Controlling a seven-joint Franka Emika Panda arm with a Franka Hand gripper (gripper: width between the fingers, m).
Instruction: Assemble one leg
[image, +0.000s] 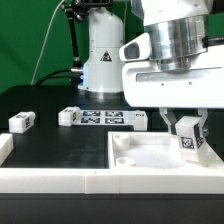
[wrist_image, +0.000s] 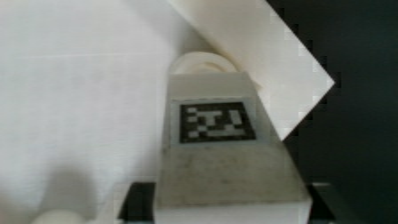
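On the exterior view's left, a first loose block (image: 22, 121) is seen on the black table (image: 60, 150), and a second loose block (image: 70, 116) is seen nearer the middle. The marker board (image: 108, 119) lies flat just beyond it. Further right the large white panel (image: 150, 160) is laid flat, with round sockets visible at its corners on the exterior view's left. At the far right the gripper (image: 187, 128) is lowered over the panel's corner on the exterior view's right, clenched on the leg (image: 188, 142). The leg is therefore directly beneath the gripper, not off to a side. Its long axis is held roughly upright, in line with the fingers, and its free end points down at the panel. Whether that end is already seated in a socket or only hangs just above the panel cannot be told, since the corner is hidden by the leg itself. In the wrist view the leg (wrist_image: 217, 120) is shown as a small white oblong block with a squared far end, carrying a black-and-white square tag on the face turned to the camera, and the white panel (wrist_image: 71, 100) fills the background behind it. The coming move is judged to depend on this vertical alignment over the socket.
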